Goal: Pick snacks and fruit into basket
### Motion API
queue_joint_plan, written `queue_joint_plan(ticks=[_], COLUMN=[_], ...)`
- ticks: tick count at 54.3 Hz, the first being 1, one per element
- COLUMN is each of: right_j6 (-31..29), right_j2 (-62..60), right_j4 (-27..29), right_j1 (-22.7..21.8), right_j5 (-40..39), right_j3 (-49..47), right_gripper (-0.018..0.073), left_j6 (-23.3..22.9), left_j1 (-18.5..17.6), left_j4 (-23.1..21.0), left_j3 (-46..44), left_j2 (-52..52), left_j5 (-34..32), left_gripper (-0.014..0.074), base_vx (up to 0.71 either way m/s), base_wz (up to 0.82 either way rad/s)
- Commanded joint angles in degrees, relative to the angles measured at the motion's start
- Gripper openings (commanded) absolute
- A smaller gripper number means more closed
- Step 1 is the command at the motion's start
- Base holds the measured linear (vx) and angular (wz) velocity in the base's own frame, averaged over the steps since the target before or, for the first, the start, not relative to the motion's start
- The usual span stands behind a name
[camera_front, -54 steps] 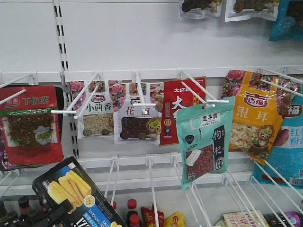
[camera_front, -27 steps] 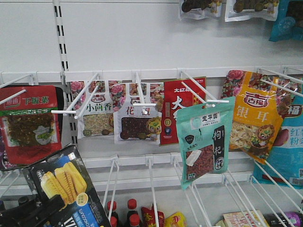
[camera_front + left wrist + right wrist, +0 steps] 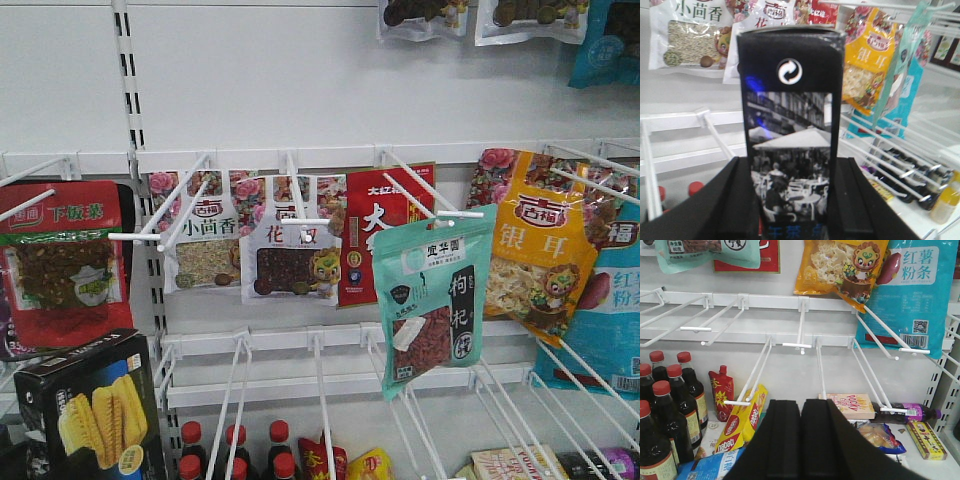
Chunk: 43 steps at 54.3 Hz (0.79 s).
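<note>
- The left gripper (image 3: 792, 165) clamps the black wafer-roll box (image 3: 90, 415) between its fingers, upright, low and well left of the teal goji pouch (image 3: 432, 300).
- That pouch hangs on a white hook.
- The right gripper (image 3: 801, 407), fingers pressed together and empty, sits below the pouch.

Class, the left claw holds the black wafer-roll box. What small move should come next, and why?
Probably draw the black box back from the shelf and down. The left claw is shut on it, and no basket shows in any view, so it likely lies away from the shelf.
</note>
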Motion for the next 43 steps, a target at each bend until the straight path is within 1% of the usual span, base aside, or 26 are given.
queue_joint_plan(ticks=[1, 6, 18, 21, 27, 30, 43], right_j6=[0.0, 0.0, 0.0, 0.0, 0.0, 0.0, 0.0], right_j2=[-0.9, -0.9, -0.9, -0.9, -0.9, -0.9, -0.9], right_j4=[-0.1, -0.1, -0.1, -0.1, -0.1, -0.1, -0.6], right_j1=[-0.1, -0.1, -0.1, -0.1, -0.1, -0.1, -0.1], right_j5=[-4.7, -4.7, -4.7, -4.7, -4.7, -4.7, -6.1], right_j3=[0.4, 0.4, 0.4, 0.4, 0.4, 0.4, 0.4], right_gripper=[-0.001, -0.001, -0.001, -0.001, -0.001, -0.001, -0.001], left_j6=[0.2, 0.2, 0.2, 0.2, 0.1, -0.1, -0.1], left_j1=[0.1, 0.1, 0.1, 0.1, 0.1, 0.0, 0.0], left_j4=[-0.9, 0.4, 0.7, 2.2, 7.6, 8.7, 8.9], left_j3=[-1.6, -1.6, -1.6, -1.6, -1.6, -1.6, -1.6], left_j2=[-2.3, -4.0, -7.0, -7.4, -8.4, -9.0, -12.7], left_j5=[-2.2, -1.1, -0.1, 0.2, 1.9, 3.0, 5.1], left_gripper=[0.0002, 0.0002, 0.0002, 0.0002, 0.0002, 0.0002, 0.0002], base_vx=[0.0, 0.0, 0.0, 0.0, 0.0, 0.0, 0.0], base_wz=[0.0, 0.0, 0.0, 0.0, 0.0, 0.0, 0.0])
